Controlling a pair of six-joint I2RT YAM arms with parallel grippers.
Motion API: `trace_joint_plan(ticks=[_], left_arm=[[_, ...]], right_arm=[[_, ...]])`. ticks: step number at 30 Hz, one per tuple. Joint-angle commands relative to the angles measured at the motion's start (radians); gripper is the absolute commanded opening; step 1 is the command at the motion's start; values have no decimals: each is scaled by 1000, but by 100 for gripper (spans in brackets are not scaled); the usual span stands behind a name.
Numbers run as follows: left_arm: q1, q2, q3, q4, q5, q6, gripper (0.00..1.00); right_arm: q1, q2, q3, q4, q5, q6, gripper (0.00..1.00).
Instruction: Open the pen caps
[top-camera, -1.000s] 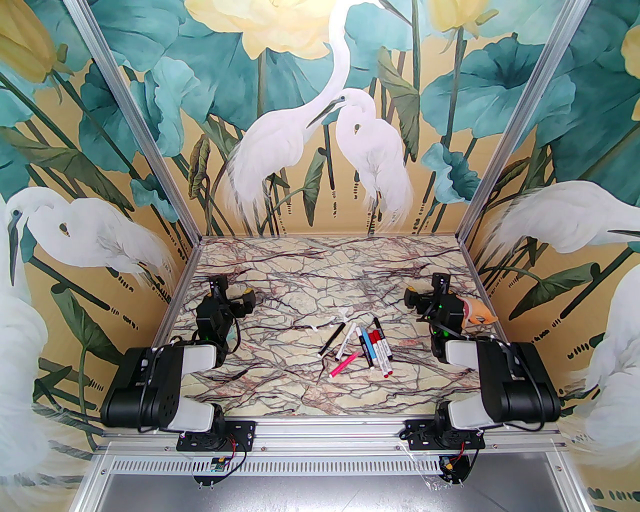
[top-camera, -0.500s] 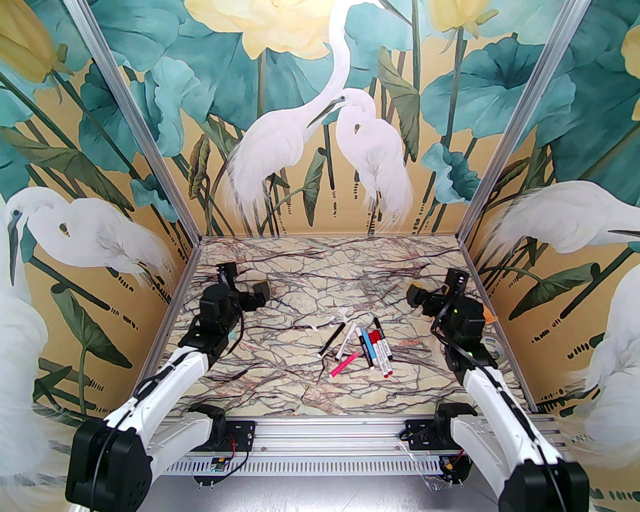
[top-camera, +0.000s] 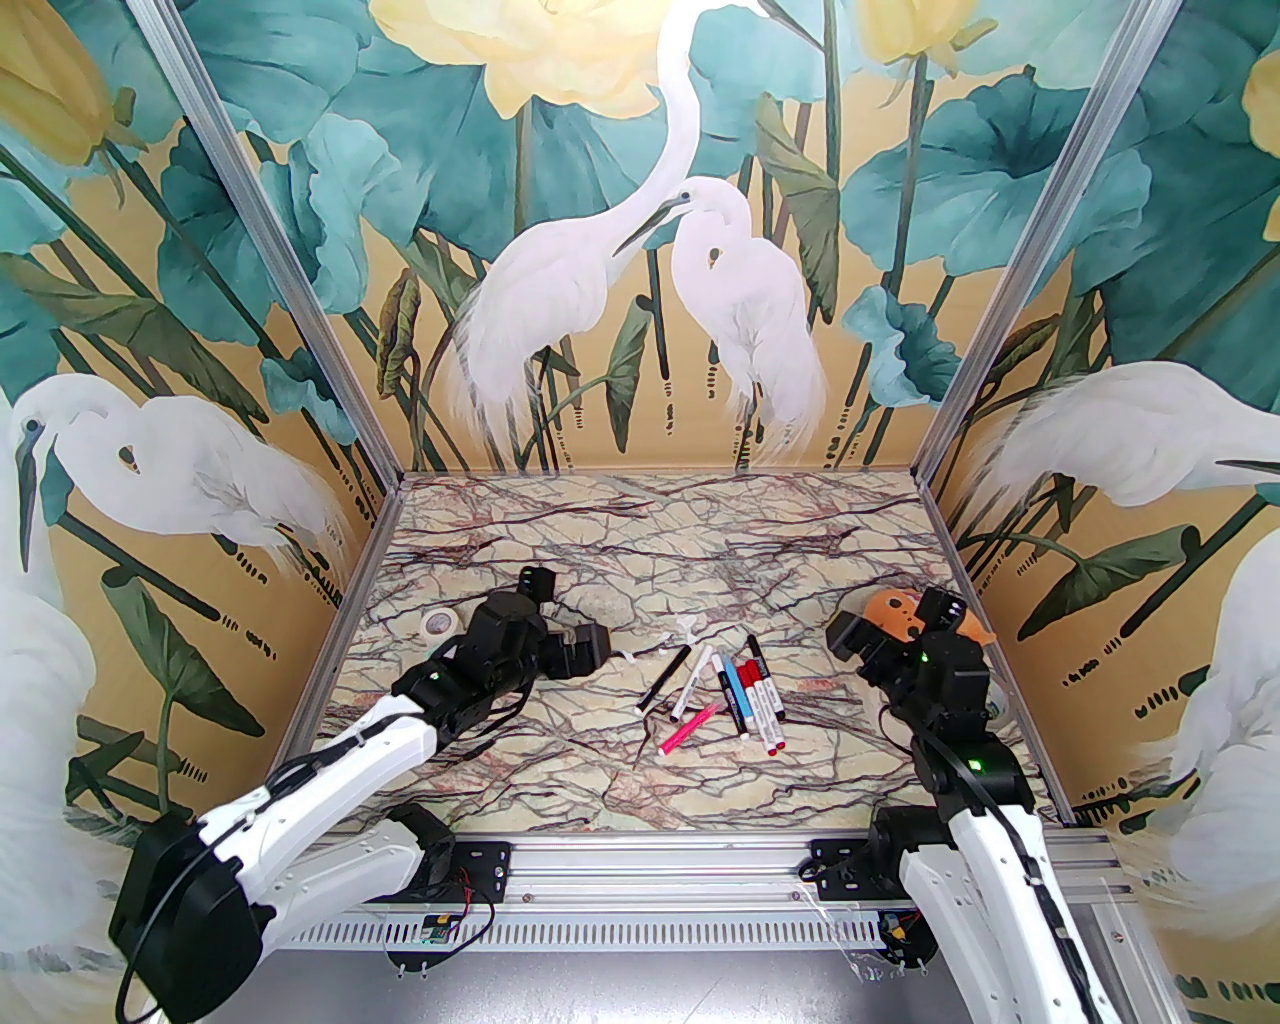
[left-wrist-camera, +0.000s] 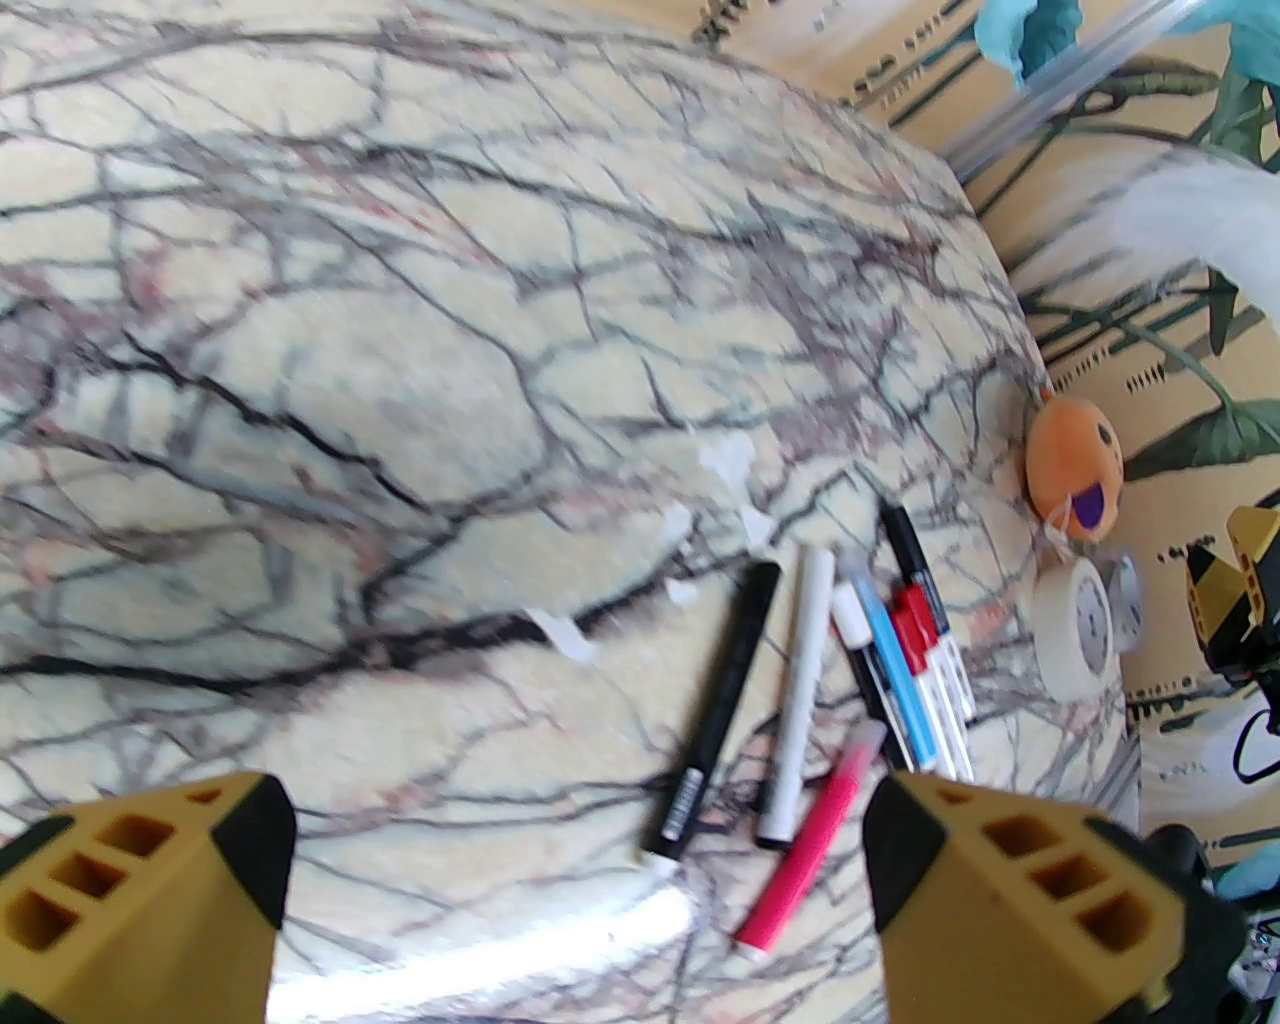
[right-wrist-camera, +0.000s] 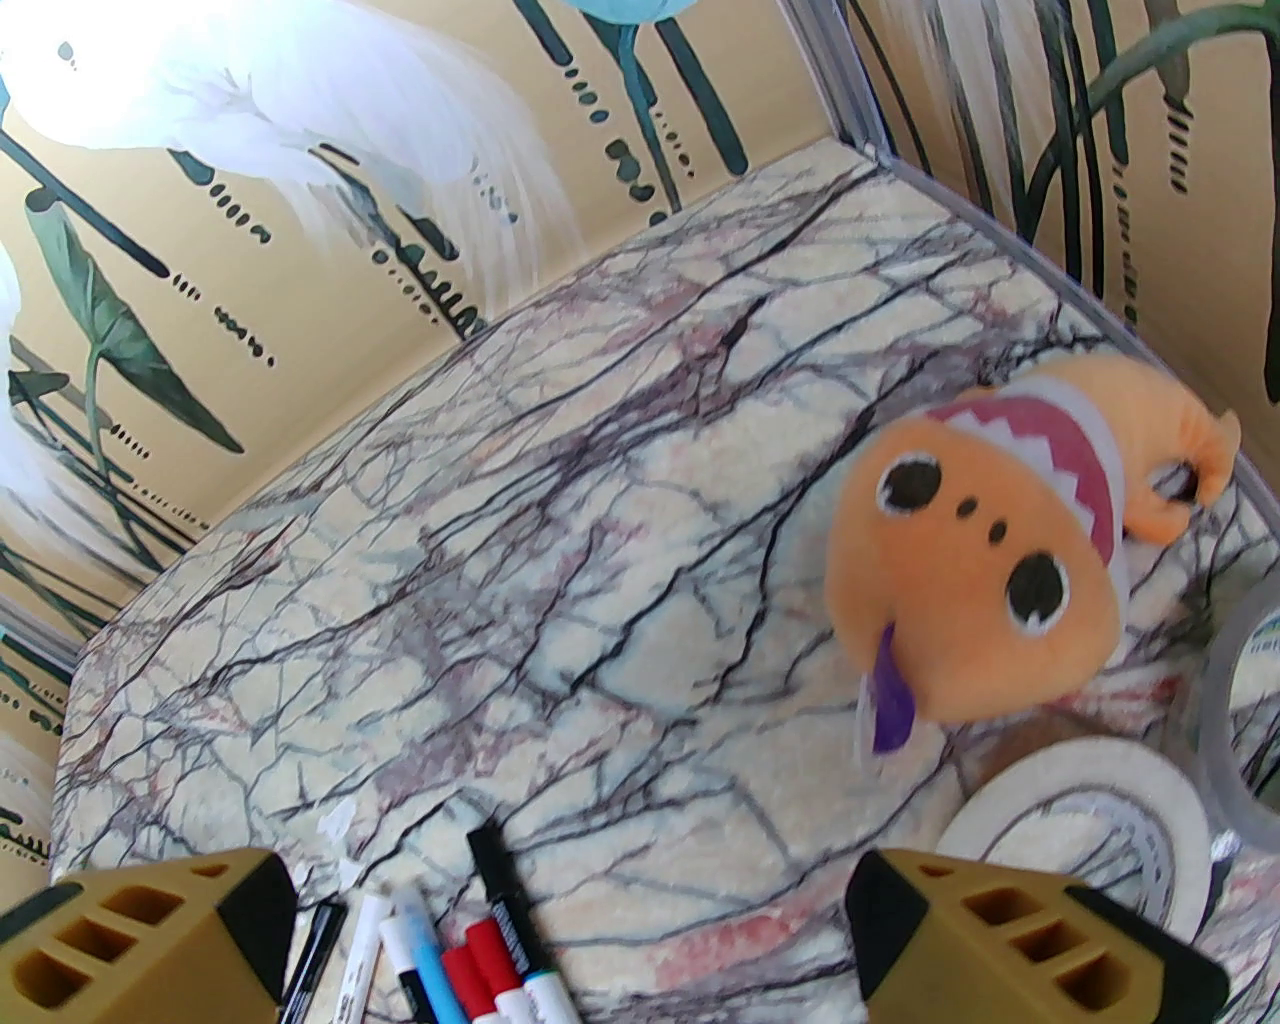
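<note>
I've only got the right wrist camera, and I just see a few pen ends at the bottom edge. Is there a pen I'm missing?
Observer: Yes. A pink pen lies at the near end of the cluster, angled across the others.
Operator: And where's the left gripper?
Observer: The left gripper is open, just left of the pens and facing them.
</note>
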Motion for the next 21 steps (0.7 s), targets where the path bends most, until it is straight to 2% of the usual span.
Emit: trace_joint_plan(ticks=[1,9,15,21], left_arm=[[-50,69,65,-49,64,-6,99],[-131,279,226,-124,103,77,97],[-179,468,370,-234,145,187,84],[-207,650,513,-351,112,270,72]], right_arm=[[3,-26,24,-105,-47,25,99],[3,-79,18,-92,-206,20,99],[3,-78,50,-114,-318,-7,99],[3,-53,47,-108,-340,-14,99]])
